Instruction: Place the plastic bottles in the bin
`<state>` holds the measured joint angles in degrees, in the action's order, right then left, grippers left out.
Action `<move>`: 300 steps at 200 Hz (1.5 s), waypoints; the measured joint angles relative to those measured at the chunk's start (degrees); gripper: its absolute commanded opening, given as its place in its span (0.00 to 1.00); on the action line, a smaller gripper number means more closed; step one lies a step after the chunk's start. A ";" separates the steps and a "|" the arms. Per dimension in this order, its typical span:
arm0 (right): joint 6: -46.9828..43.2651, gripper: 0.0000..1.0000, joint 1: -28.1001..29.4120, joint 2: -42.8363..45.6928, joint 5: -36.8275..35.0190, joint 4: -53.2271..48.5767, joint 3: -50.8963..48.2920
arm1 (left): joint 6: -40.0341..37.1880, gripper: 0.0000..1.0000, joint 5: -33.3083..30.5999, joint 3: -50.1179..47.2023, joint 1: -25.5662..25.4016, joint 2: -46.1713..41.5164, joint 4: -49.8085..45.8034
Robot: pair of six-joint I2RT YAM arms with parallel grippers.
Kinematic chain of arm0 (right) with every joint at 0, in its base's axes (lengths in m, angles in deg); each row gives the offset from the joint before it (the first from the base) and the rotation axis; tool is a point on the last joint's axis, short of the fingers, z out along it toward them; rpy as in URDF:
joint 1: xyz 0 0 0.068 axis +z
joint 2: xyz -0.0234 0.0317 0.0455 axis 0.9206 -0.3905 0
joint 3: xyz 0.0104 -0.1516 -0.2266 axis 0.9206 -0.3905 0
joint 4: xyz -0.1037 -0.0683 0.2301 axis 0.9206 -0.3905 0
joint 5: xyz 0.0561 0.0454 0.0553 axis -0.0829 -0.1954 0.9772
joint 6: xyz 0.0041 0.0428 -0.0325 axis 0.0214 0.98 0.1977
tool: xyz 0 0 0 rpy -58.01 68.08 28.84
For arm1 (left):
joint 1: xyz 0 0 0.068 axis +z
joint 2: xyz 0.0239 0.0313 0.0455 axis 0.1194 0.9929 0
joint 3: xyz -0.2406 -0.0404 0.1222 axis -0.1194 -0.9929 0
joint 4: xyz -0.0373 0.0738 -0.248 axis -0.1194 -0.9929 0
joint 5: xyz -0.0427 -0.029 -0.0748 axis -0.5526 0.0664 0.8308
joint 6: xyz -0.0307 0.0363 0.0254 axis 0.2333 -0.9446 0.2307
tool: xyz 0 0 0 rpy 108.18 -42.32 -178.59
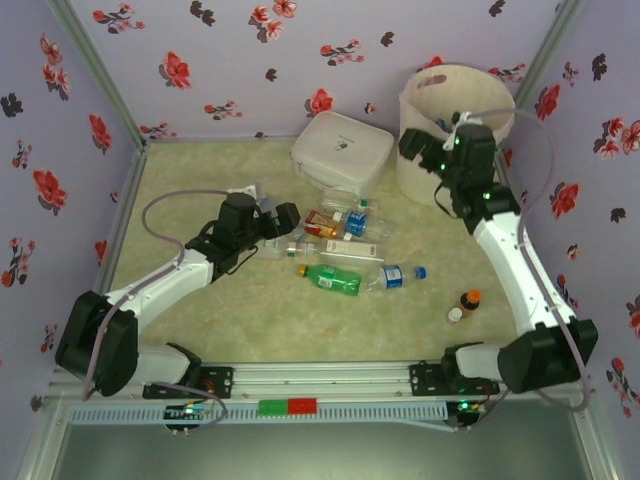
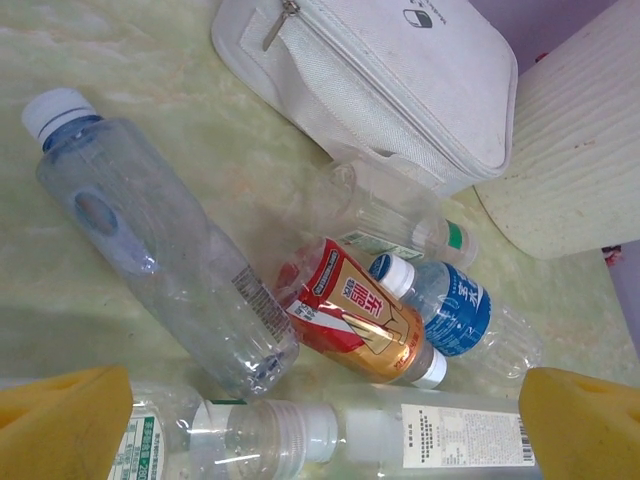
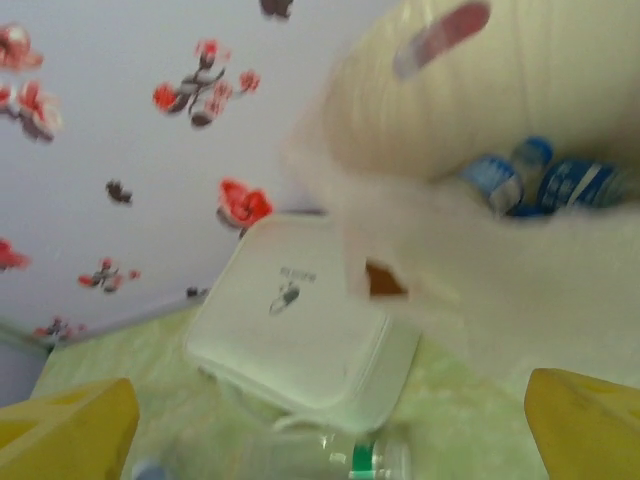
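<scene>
Pale green marbled table (image 1: 180,200). A white zip case (image 1: 342,150) sits upper centre, a cream bin (image 1: 418,165) upper right. Plastic bottles (image 1: 350,250) lie clustered mid-frame, a tiny brown bottle (image 1: 469,301) lower right.

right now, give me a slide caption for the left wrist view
Open left hand above loose bottles lying by the white case and the bin

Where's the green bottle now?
In the top view, the green bottle lies on its side around the middle of the table, just left of the blue-capped bottle.

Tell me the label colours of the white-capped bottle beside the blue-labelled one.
Red and gold on that small white-capped plastic bottle; clearest in the left wrist view.
</scene>
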<state>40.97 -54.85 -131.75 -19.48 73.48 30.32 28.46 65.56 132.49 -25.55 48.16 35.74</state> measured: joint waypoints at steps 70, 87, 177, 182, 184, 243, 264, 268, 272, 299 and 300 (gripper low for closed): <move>3.63 1.00 13.03 9.55 0.90 4.02 -21.79 | 16.61 1.00 -0.26 -10.36 -0.76 -7.78 -2.21; 4.02 1.00 15.50 10.21 0.57 4.70 -24.50 | 21.00 1.00 -1.46 -11.87 -0.87 -8.31 -3.26; 3.39 1.00 18.97 12.15 -2.86 3.69 -25.97 | 51.87 0.99 -7.37 -3.76 -0.87 9.27 -9.70; 3.37 1.00 18.97 12.61 -3.17 3.69 -25.97 | 52.98 0.99 -7.34 -2.16 -0.87 10.49 -9.84; 3.34 1.00 18.97 12.81 -3.32 3.69 -25.97 | 53.42 1.00 -7.32 -1.57 -0.87 10.95 -9.99; 2.82 1.00 18.99 15.43 -6.36 4.15 -26.99 | 64.94 0.98 -6.03 6.25 -1.09 20.17 -10.36; 2.45 1.00 19.04 15.45 -6.58 4.17 -27.63 | 66.16 0.98 -5.95 8.90 -0.96 22.53 -11.91; 2.43 1.00 19.04 15.45 -6.58 4.15 -27.78 | 66.18 0.98 -5.95 9.27 -0.94 23.06 -12.68; 2.40 1.00 19.04 15.45 -6.58 4.20 -27.91 | 66.31 0.98 -5.81 9.62 -0.83 23.67 -13.31; 2.29 1.00 19.04 15.45 -6.82 4.17 -28.61 | 65.85 0.98 -5.68 12.50 -0.35 24.94 -17.51; 2.29 1.00 19.04 15.45 -6.82 4.17 -28.61 | 65.83 0.98 -5.62 12.57 -0.35 24.98 -17.57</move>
<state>43.26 -35.81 -116.30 -26.30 77.66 1.71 94.30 59.95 145.06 -25.90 73.14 18.17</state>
